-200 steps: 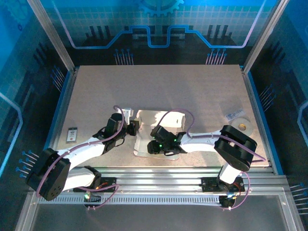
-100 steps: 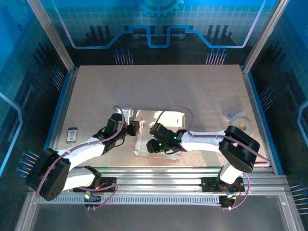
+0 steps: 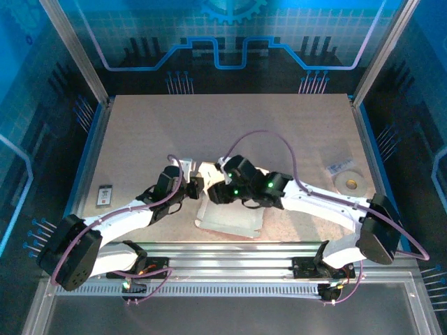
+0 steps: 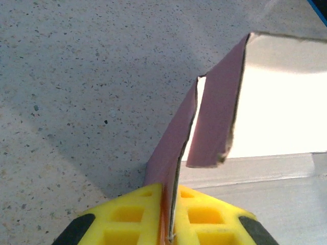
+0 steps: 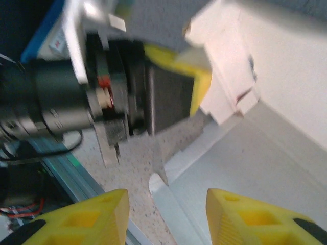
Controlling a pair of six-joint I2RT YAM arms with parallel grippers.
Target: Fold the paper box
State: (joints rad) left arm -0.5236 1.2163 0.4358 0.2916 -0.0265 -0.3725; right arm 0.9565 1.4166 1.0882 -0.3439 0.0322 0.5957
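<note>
Paper box [image 3: 234, 218] lies half-made near the front edge of the worktop [image 3: 209, 125], about at the middle of that edge, with its pale inner face turned up. One pink side flap stands upright at its left side.

Your left gripper [image 3: 194, 185] is clamped on the lower part of this flap; in the left wrist view the yellow fingers [image 4: 204, 214] are pressed together with the thin pink card between them. Your right gripper [image 3: 216, 193] hangs just beside it, over the left part of the sheet. Its fingers [image 5: 87, 219] are apart and nothing is between them.

I judge that this card is very light and thin. It is stiff only across a small flap and it will bend easily anywhere away from the creases. It will probably also slide on the smooth worktop when you push it, so one gripper should hold it while the other folds.

A good place to take hold is the free edge of a flap, near its fold line, as the left gripper does now. Please do not pinch a corner and pull hard, because the card may tear or take a wrong crease there. Press flat panels down with closed fingers instead of gripping them.
</note>
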